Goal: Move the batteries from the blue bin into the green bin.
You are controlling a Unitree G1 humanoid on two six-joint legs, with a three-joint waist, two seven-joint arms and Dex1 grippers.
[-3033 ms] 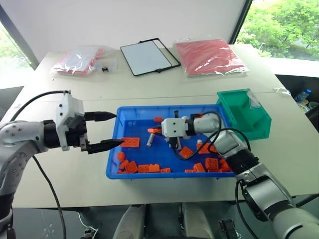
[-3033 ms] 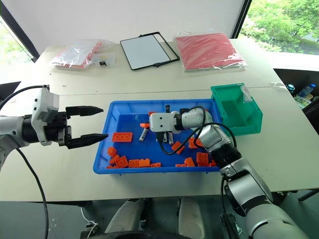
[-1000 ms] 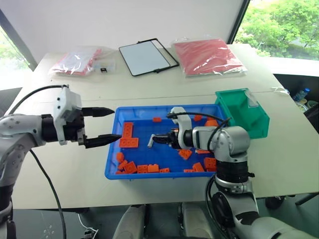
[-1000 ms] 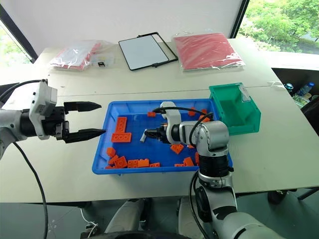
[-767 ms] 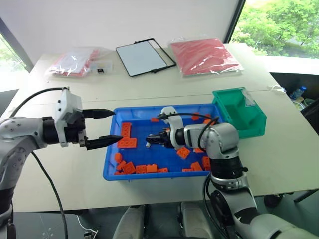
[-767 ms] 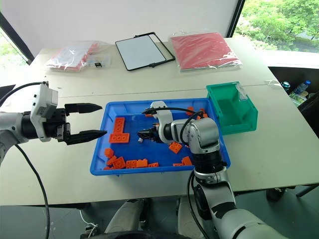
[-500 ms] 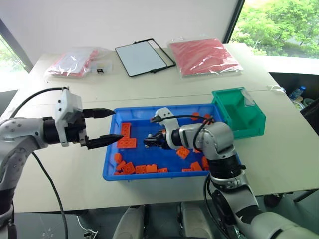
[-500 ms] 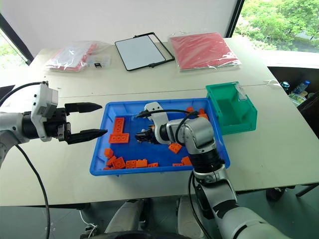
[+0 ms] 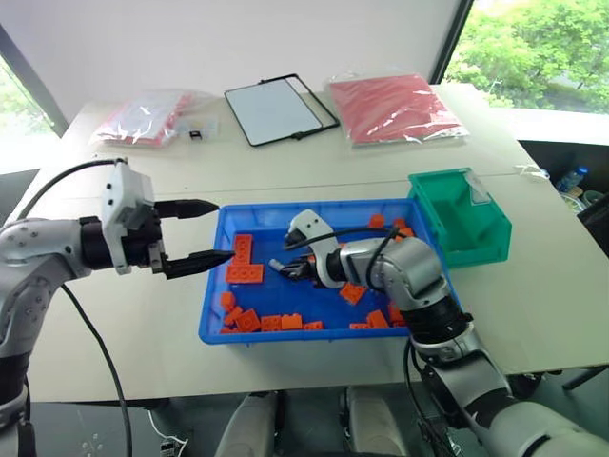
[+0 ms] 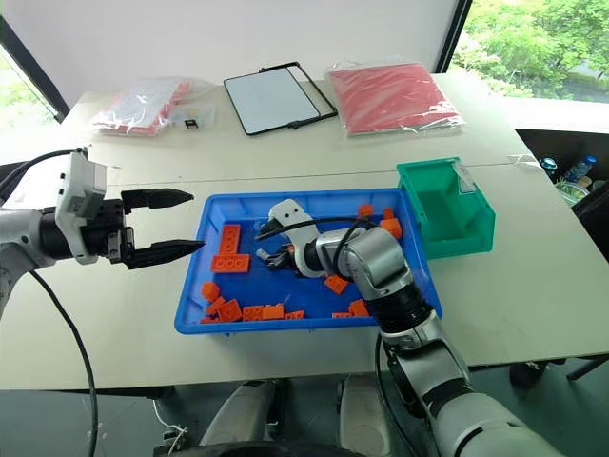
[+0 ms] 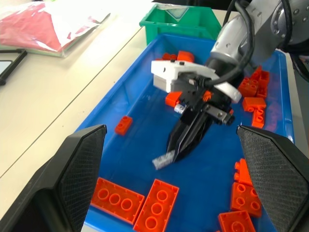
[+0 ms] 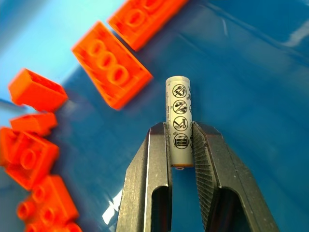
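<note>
- One battery (image 12: 179, 120), silver-grey with small printed symbols, sits pinched between the two fingers (image 12: 157, 159) of the right hand (image 11: 183, 145); most of its length sticks out past the fingertips.
- A second ago that hand was open beside the battery; it has since closed on it.
- Battery and hand are inside the blue bin (image 9: 221, 314), over a bare patch of its floor left of centre (whether the battery's end touches the floor I cannot tell).
- Orange bricks (image 9: 247, 272) lie scattered round it: two flat ones near the bin's left wall, a row along the near rim, more toward the right end.
- Right arm has barely moved since the frame a second back: the hand still points left and downward from about the same spot in the bin.
- Green bin (image 9: 461, 215) stands just outside the blue bin's far right corner, touching or nearly so; its inside looks bare.
- Left hand (image 9: 198, 233) hovers at the blue bin's left edge, fingers spread wide, gripping nothing; unchanged from before.
- Counter (image 9: 143, 324) beyond: a black-framed white board (image 9: 281, 109), a clear bag of red sheets (image 9: 395, 107) to its right, another clear bag (image 9: 147, 118) to its left.
</note>
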